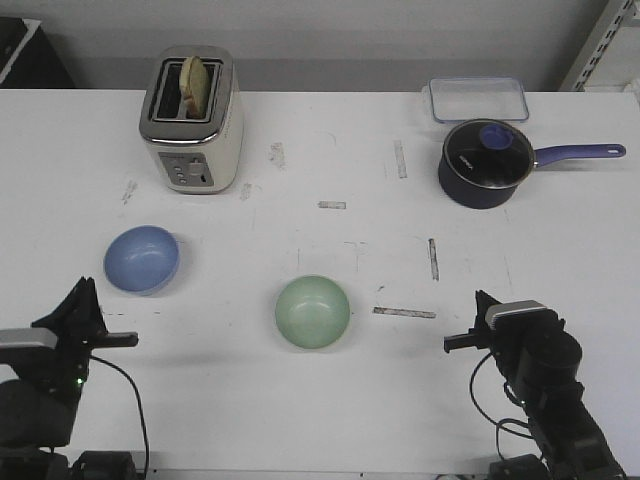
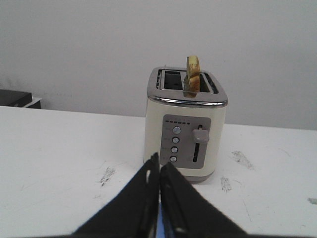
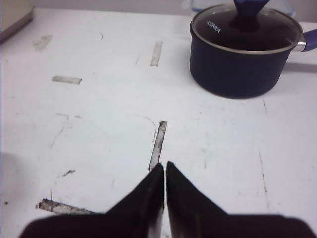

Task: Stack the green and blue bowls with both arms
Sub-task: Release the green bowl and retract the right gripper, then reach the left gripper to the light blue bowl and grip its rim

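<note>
A white tabletop (image 1: pixel 330 420), marked with scuffs and bits of worn tape, is seen from above and in front, with two black robot arms low at the near edge. The light blue bowl (image 1: pixel 142 259) sits upright on the left side, and the pale green bowl (image 1: pixel 313 312) sits upright near the middle, closer to the robot; the two are well apart and neither is touched by anything. The left gripper (image 1: pixel 120 340) is moving well above the table at the near left edge, just short of the blue bowl, and much of its arm is cut off by the lower left corner. The right gripper (image 1: pixel 462 343) is held above the table at the near right, off to the side of the green bowl, its arm running out of frame below. In both wrist views the jaws are pressed together, tips meeting with nothing between them. At the far left stands a cream and chrome toaster (image 1: pixel 192 122) with a slice of bread (image 1: pixel 197 84) sticking up from a slot; the left wrist view faces its button panel directly. A thin sliver of blue shows at the very bottom of that view behind the jaws, too little to identify for certain. At the far right sits a dark blue saucepan (image 1: pixel 487 167) with a glass lid, its handle pointing right, and behind it a clear plastic container (image 1: pixel 478 98). In the right wrist view the saucepan's handle is cropped.
</note>
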### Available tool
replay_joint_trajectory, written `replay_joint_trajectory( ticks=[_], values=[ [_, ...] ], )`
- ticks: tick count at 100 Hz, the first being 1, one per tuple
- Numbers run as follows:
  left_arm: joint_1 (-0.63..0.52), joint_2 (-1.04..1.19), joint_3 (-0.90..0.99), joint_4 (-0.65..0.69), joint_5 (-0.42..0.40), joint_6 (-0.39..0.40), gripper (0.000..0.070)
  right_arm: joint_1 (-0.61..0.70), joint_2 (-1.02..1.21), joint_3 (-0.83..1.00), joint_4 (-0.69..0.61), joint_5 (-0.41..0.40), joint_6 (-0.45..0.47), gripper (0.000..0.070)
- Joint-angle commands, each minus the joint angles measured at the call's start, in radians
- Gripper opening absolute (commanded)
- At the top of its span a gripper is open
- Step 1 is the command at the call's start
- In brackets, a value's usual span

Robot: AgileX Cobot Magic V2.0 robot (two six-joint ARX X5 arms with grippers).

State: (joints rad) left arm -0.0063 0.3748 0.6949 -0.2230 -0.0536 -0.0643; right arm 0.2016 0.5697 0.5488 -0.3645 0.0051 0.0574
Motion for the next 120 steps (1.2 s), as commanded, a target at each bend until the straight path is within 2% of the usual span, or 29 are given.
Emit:
replay_joint_trajectory(
  ticks=[1, 17, 31, 35, 49, 54, 68, 78, 88, 110, 115, 120],
  values=[
    [0.009, 0.122, 0.142, -0.058, -0.001, 0.058, 0.0001, 0.002, 0.002, 0.007, 0.021, 0.003, 0.013, 0.0000],
    [0.076, 0.385, 0.381, -0.219, -0.003, 0.066, 0.0001, 0.002, 0.008, 0.007, 0.027, 0.003, 0.012, 0.0000],
    [0.190, 0.575, 0.471, -0.285, 0.016, 0.079, 0.0014, 0.002, 0.023, 0.007, 0.027, 0.001, 0.012, 0.0000],
    [0.221, 0.618, 0.472, -0.285, 0.050, 0.079, 0.0070, 0.002, 0.030, 0.007, 0.028, 0.000, 0.012, 0.0000],
    [0.298, 0.767, 0.472, -0.306, 0.133, 0.027, 0.0368, 0.002, 0.047, 0.007, 0.028, -0.005, 0.006, 0.0000],
    [0.309, 0.817, 0.472, -0.318, 0.132, 0.014, 0.0419, 0.002, 0.048, 0.007, 0.028, -0.005, 0.005, 0.0000],
    [0.318, 0.951, 0.472, -0.339, 0.133, -0.013, 0.0497, 0.002, 0.053, 0.007, 0.028, -0.008, 0.005, 0.0000],
    [0.317, 1.037, 0.472, -0.356, 0.134, -0.018, 0.0501, 0.002, 0.053, 0.007, 0.028, -0.009, 0.005, 0.0000],
    [0.314, 1.112, 0.472, -0.357, 0.171, -0.035, 0.0500, 0.002, 0.053, 0.007, 0.028, -0.009, 0.005, 0.0000],
    [0.314, 1.219, 0.472, -0.361, 0.171, -0.071, 0.0483, 0.002, 0.053, 0.007, 0.028, -0.009, 0.005, 0.0000],
    [0.314, 1.224, 0.472, -0.361, 0.171, -0.085, 0.0463, 0.002, 0.053, 0.007, 0.028, -0.009, 0.005, 0.0000],
    [0.314, 1.224, 0.472, -0.358, 0.171, -0.086, 0.0395, 0.002, 0.053, 0.007, 0.028, -0.009, 0.005, 0.0000]
  ],
)
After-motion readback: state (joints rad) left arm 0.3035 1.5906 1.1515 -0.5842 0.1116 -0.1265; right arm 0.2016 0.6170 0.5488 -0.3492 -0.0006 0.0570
